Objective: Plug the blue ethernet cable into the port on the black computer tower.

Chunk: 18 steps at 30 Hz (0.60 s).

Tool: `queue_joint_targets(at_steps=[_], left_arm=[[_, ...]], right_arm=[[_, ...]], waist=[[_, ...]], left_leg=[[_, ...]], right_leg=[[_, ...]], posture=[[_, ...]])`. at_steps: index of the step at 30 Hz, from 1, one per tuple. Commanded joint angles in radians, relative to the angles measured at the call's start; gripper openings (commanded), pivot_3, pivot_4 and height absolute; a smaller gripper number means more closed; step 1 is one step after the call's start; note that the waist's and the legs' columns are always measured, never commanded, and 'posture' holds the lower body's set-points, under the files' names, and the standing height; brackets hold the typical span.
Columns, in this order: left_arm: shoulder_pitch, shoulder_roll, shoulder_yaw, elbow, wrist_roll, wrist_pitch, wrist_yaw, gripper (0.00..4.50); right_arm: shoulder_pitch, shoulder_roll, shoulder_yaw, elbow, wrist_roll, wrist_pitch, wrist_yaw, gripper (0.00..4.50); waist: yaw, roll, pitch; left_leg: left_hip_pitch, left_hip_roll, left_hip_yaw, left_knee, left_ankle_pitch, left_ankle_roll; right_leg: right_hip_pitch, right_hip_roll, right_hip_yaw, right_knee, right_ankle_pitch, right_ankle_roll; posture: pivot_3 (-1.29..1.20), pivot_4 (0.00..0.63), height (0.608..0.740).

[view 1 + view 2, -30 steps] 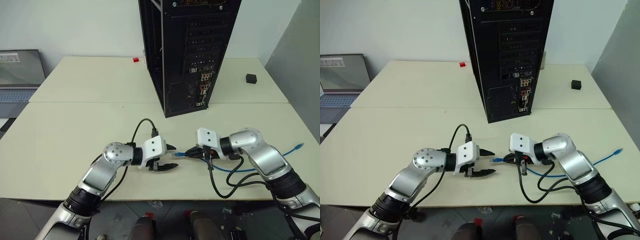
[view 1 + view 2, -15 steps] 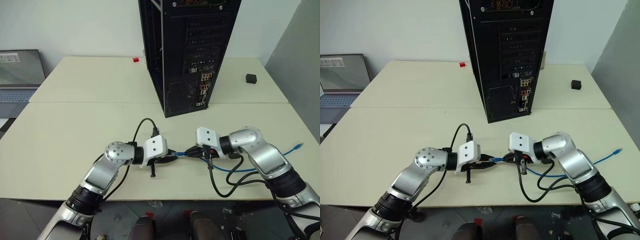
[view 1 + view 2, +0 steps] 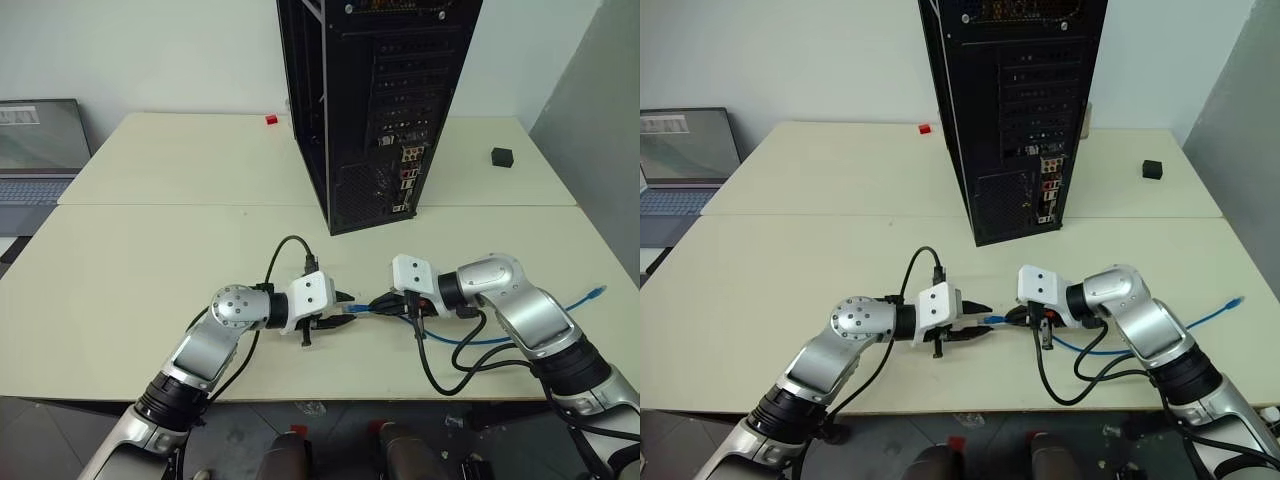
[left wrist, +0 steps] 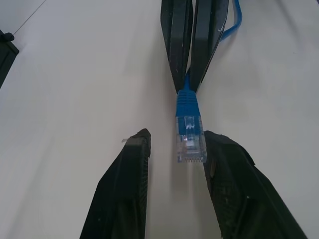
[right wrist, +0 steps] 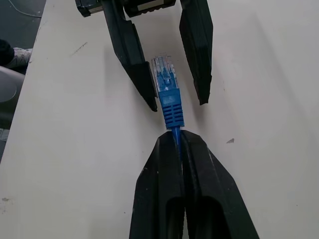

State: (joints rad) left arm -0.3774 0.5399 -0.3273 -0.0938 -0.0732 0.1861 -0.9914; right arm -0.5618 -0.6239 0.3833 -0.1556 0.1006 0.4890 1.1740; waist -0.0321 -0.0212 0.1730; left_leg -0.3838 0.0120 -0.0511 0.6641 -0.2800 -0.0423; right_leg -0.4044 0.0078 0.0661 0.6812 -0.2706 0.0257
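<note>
Two grippers meet over the table's near half (image 3: 120, 330). My right gripper (image 5: 175, 133) stays clamped on the blue ethernet cable (image 5: 171, 110) just behind its clear plug. My left gripper (image 4: 172, 142), wide a second ago, then pinched shut on that plug, has eased apart again, fingers flanking it. So the handover hasn't taken; the black computer tower (image 3: 375, 100) and its port wait well apart.
</note>
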Motion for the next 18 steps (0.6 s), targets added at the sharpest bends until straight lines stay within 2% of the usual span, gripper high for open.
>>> queue_joint_targets(at_steps=[1,2,6,18], left_arm=[[0.007,-0.001,0.009,-0.024,-0.018,-0.025,-0.014,1.27],[0.009,-0.001,0.011,-0.024,-0.024,-0.025,-0.019,1.18],[0.011,-0.005,0.022,-0.029,-0.037,-0.021,-0.022,0.28],[0.018,-0.003,0.022,-0.022,-0.04,-0.042,-0.03,0.22]], right_arm=[[-0.019,-0.004,-0.007,-0.041,0.006,-0.005,0.0,0.0],[-0.019,-0.003,-0.006,-0.04,0.006,-0.006,0.0,0.0],[-0.017,-0.005,-0.006,-0.04,0.005,-0.008,0.002,0.0],[-0.006,-0.026,-0.006,-0.048,0.022,-0.007,0.038,0.0]], waist=[[0.0,0.0,0.0],[0.0,0.0,0.0],[0.0,0.0,0.0],[0.0,0.0,0.0]], left_leg=[[0.0,0.0,0.0,0.0,0.0,0.0],[0.0,0.0,0.0,0.0,0.0,0.0],[0.0,0.0,0.0,0.0,0.0,0.0],[0.0,0.0,0.0,0.0,0.0,0.0]], right_leg=[[0.0,0.0,0.0,0.0,0.0,0.0],[0.0,0.0,0.0,0.0,0.0,0.0],[0.0,0.0,0.0,0.0,0.0,0.0],[0.0,0.0,0.0,0.0,0.0,0.0]], posture=[[0.0,0.15,0.74],[0.0,0.15,0.74],[0.0,0.15,0.74],[0.0,0.15,0.74]])
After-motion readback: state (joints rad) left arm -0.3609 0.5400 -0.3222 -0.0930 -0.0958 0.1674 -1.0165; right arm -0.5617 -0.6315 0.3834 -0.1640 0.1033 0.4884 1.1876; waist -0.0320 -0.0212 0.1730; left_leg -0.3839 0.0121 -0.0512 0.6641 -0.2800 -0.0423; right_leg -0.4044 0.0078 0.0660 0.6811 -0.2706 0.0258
